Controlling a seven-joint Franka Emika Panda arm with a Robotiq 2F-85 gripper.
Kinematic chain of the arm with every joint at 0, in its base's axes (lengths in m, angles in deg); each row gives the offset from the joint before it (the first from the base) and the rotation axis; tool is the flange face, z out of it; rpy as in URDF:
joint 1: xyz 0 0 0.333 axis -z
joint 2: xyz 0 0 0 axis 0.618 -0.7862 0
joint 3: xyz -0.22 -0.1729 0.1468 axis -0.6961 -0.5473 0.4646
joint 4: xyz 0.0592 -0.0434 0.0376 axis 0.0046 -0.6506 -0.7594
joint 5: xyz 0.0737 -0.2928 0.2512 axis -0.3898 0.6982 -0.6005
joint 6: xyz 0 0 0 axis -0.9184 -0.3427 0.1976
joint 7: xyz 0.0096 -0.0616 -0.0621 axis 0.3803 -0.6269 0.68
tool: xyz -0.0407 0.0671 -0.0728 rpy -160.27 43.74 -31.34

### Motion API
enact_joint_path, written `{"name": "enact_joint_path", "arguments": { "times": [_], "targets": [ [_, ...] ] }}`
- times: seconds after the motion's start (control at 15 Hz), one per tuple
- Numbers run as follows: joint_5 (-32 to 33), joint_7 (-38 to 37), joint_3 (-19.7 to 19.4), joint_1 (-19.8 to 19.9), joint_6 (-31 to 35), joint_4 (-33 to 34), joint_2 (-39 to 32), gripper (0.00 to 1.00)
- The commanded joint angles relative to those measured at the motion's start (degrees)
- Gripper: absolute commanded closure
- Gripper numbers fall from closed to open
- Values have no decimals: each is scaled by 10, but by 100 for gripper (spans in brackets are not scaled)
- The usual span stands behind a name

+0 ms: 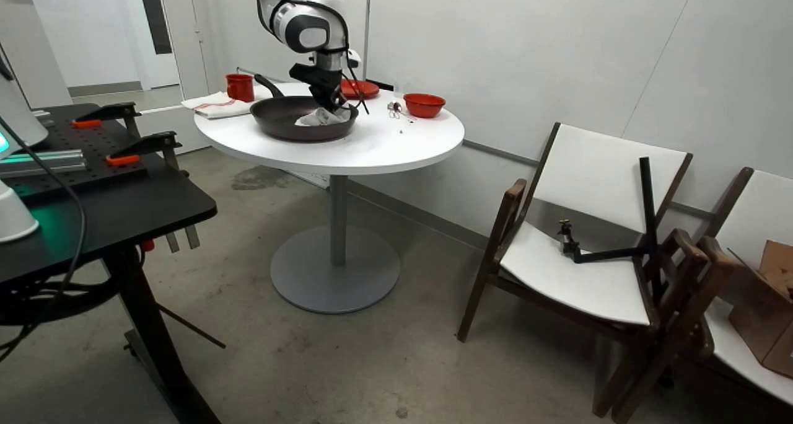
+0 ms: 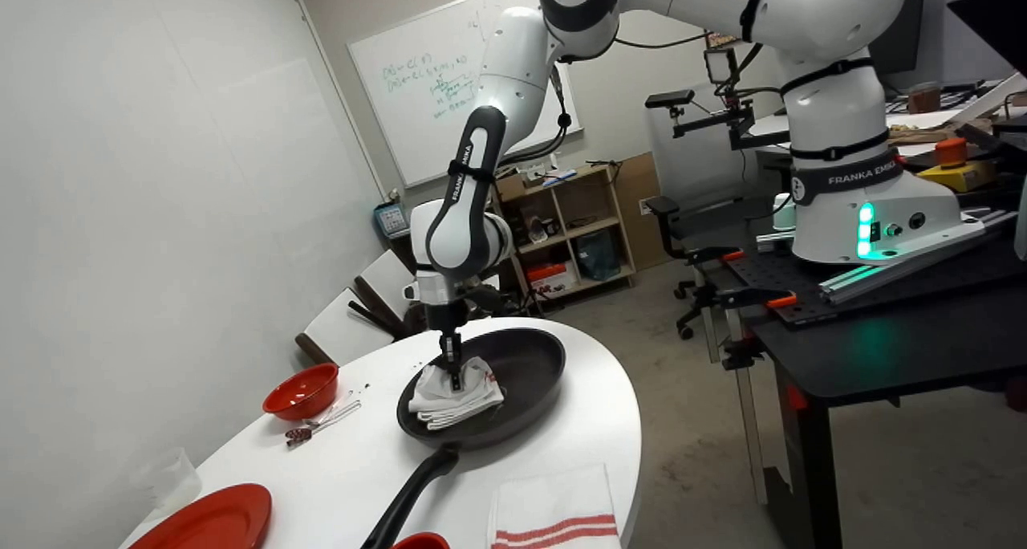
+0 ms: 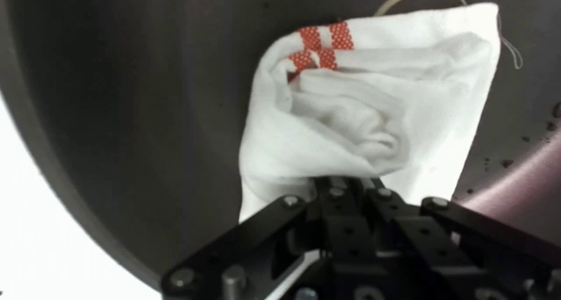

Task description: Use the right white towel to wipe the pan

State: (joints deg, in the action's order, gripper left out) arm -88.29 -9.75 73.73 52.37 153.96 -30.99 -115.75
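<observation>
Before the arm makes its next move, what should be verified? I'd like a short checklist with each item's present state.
1. Gripper shut on the white towel: ok, cloth gathers at the grip.
2. That towel inside the pan: ok.
3. Pan resting on the table: ok.
4. Second towel outside the pan: ok, lying flat.
5. Pan surface free of spots: not ok, dark specks show.
6. Surface beneath the gripped towel clean: cannot tell, covered.

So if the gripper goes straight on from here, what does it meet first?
Likely the lower folds of the white towel, then the floor of the pan; any gap between is hidden.
</observation>
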Motion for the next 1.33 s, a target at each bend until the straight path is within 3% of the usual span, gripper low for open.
{"name": "enact_joint_path", "arguments": {
  "times": [0.0,0.27,0.53,0.93,1.27],
  "targets": [
    [-2,-3,2,11,16,-3,-15,99],
    [14,-7,-2,-17,-3,-4,-12,99],
    [31,4,3,-53,-70,-8,-8,99],
    [32,-31,-39,-96,-150,-13,13,99],
    [27,-70,-69,-103,-178,-54,44,99]
  ]
}}
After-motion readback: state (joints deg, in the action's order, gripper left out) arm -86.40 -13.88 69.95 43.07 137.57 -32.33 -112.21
